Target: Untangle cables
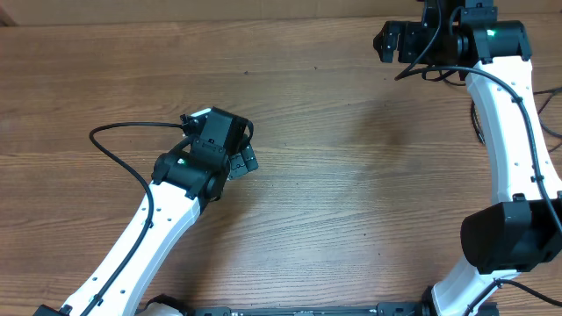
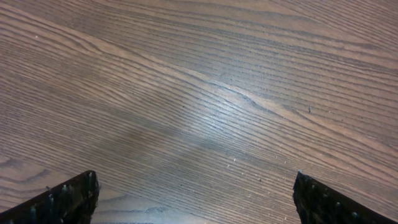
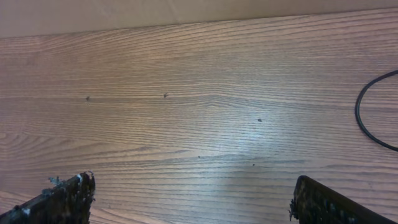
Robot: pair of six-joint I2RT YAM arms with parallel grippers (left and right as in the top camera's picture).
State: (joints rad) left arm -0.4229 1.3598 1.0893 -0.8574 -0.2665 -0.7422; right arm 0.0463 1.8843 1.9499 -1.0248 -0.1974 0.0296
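The bunch of thin black cables lies at the right edge of the table, partly behind my right arm. My left gripper (image 1: 247, 161) hangs over the bare wood left of the table's middle. It is open and empty, with only wood grain between its fingertips in the left wrist view (image 2: 195, 186). My right gripper (image 1: 385, 42) is at the far right of the table, open and empty, with bare wood between its jaws in the right wrist view (image 3: 193, 186). A curved black cord (image 3: 362, 122) shows at the right edge of that view. I cannot tell whether it is a task cable or an arm cable.
The wooden table (image 1: 351, 175) fills the views. A thicker black arm cable (image 1: 114, 140) loops out to the left of the left arm. The right arm's cables (image 1: 430, 68) hang near its wrist. A pale strip beyond the table's edge (image 3: 186, 12) runs along the top of the right wrist view.
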